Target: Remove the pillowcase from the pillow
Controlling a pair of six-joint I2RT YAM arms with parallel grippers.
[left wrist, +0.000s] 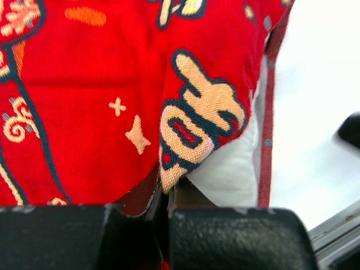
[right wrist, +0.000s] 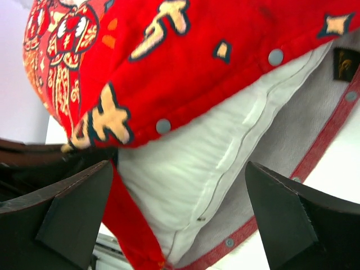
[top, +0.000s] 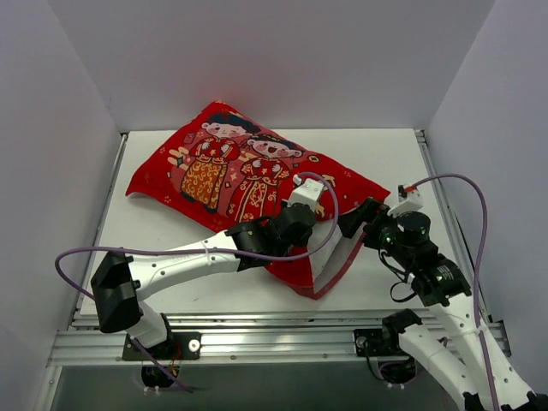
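Red pillowcase [top: 231,171], soft & limp, lies on tabletop [top: 381,154] w/ white pillow [right wrist: 185,191] bulging at its open end; your left tool [left wrist: 165,197] pinches that edge, right tool [right wrist: 179,171] gapes wide – grab squashy pillow there

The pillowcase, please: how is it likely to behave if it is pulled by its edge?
Probably floppy: the pillowcase folds to a point where the left gripper pinches it. It likely drags on the plump pillow filling it. Its woven cloth seems unlikely to slip.
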